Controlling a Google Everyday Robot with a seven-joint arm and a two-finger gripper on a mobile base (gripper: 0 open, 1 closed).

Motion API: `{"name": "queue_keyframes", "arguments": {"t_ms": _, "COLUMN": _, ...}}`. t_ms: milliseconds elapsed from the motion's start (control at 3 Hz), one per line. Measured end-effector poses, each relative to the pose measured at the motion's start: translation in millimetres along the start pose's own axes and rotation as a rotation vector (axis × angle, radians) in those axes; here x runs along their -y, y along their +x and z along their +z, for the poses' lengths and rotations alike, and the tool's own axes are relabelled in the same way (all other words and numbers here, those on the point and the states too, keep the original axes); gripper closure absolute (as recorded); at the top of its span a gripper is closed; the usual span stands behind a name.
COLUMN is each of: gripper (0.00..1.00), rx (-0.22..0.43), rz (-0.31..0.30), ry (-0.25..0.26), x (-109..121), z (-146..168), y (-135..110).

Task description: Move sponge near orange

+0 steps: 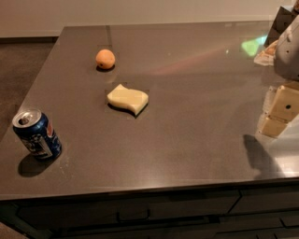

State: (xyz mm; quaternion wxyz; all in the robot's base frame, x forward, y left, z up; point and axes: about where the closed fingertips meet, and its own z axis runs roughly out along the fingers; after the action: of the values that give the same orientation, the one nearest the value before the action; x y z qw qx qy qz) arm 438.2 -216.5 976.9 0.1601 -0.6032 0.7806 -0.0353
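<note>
Dark grey countertop (196, 140); near edge across bottom of view, left edge slanting back to far-left corner, far edge against pale wall (140, 11); drawer fronts (140, 212) below near edge, floor (21, 74) beyond left edge.

Wide bare surface through centre and right-centre; nothing standing btwn sponge and right side; bare strip also btwn sponge and near edge.

Only container: blue soda can (36, 135), upright, near-left corner, close to left edge and not far from near edge; silver top visible, contents not readable; well apart from sponge.

Sponge (128, 99): pale yellow, wavy-edged, lying flat on counter left of centre; long axis roughly left-right, right end skewed toward near edge, left end toward far-left; touching nothing.

Orange (105, 59): small, round, resting on counter beyond sponge and a little to its left, toward far-left corner; bare gap btwn the two, not touching; well in from left edge.

Gripper (276, 116): cream, blocky, at right margin of view over counter's right side, partly cut by frame; well apart from sponge and orange; carrying nothing; fully open.

Arm (289, 46) above it at far-right; dark shadow (257, 154) on counter just below gripper; green glint (252, 46) on far-right surface.
</note>
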Motion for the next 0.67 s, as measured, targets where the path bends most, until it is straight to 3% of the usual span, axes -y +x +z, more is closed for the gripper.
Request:
{"name": "queue_keyframes", "arguments": {"t_ms": 333, "gripper": 0.0, "rx": 0.0, "rz": 0.0, "ry": 0.0, "x": 0.0, "z": 0.0, "y": 0.0}}
{"name": "queue_keyframes", "arguments": {"t_ms": 667, "gripper": 0.0, "rx": 0.103, "rz": 0.044, "ry": -0.005, "x": 20.5, "z": 4.9, "y": -27.2}}
